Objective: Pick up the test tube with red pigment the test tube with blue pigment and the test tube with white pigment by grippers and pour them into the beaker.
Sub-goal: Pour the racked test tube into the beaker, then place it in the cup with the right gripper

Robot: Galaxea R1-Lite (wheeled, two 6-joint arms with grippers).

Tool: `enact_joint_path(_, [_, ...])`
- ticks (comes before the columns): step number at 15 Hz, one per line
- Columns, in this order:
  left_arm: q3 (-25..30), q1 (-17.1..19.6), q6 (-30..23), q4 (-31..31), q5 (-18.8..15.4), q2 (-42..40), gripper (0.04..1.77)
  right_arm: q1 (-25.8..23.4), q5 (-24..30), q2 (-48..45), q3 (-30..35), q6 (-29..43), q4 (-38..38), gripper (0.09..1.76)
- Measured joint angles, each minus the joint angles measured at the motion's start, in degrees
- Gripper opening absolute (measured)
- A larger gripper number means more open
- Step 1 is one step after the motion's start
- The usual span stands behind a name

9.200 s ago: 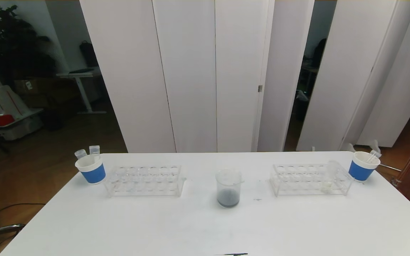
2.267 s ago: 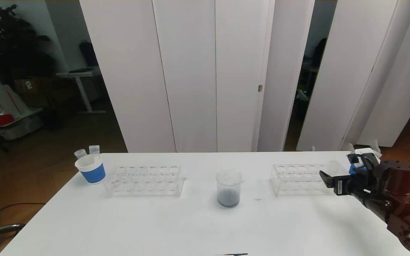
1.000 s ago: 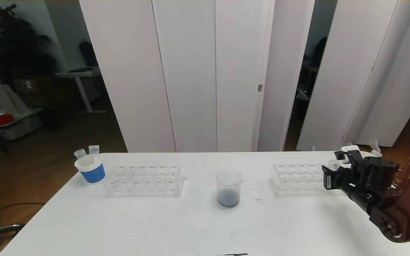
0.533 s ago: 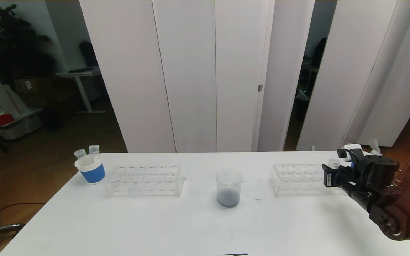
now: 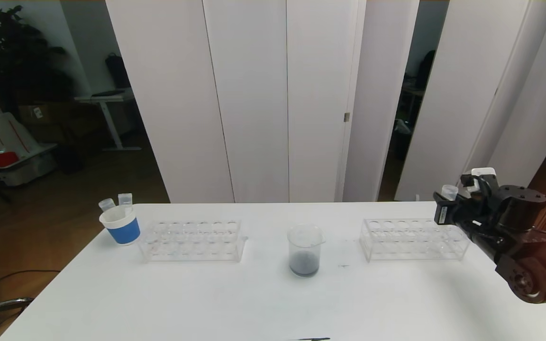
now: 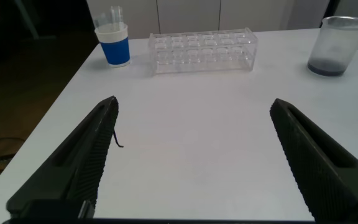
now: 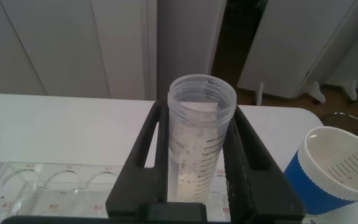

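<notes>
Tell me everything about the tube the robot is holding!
The test tube with white pigment is clear plastic with printed measuring lines and an open round mouth. A little pale cream pigment sits low inside. It stands upright, pinched between the right gripper's two black fingers, lifted above the right-hand rack.

Two clear tube racks point(image 5: 192, 240) point(image 5: 413, 239) are counted on the bench point(image 5: 254, 303). One beaker point(image 5: 305, 249) is seen. Two blue-and-white paper cups point(image 5: 121, 225) point(image 7: 337, 171) are counted; two tubes point(image 5: 107, 204) point(image 5: 125, 199) are seen in the left one. One test tube with white pigment point(image 7: 199, 140) is counted.
</notes>
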Motion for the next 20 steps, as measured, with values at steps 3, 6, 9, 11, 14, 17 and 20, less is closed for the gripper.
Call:
enact_joint_path(3, [0.0,0.0,0.0,0.0,0.0,0.0,1.74,0.22,6.19,-2.54,-2.89,0.09,0.22,0.58])
enact_joint_path(6, [0.0,0.02,0.0,0.0,0.0,0.0,1.74,0.55,8.16,-4.79,-7.78,-0.13,4.33,0.58])
enact_joint_path(9, [0.0,0.0,0.0,0.0,0.0,0.0,1.74,1.63,9.69,-6.72,-15.08,-0.07,15.07,0.58])
enact_joint_path(11, [0.0,0.0,0.01,0.0,0.0,0.0,1.74,2.38,17.65,-7.5,-21.0,0.01,21.3,0.58])
enact_joint_path(14, [0.0,0.0,0.01,0.0,0.0,0.0,1.74,4.52,30.23,-7.8,-26.84,0.06,26.7,0.58])
enact_joint_path(17, [0.0,0.0,0.01,0.0,0.0,0.0,1.74,7.25,37.47,-6.14,-29.79,-0.21,26.54,0.58])
enact_joint_path(20, [0.0,0.0,0.01,-0.02,0.0,0.0,1.74,10.51,38.5,-3.22,-31.17,-0.62,23.87,0.58])
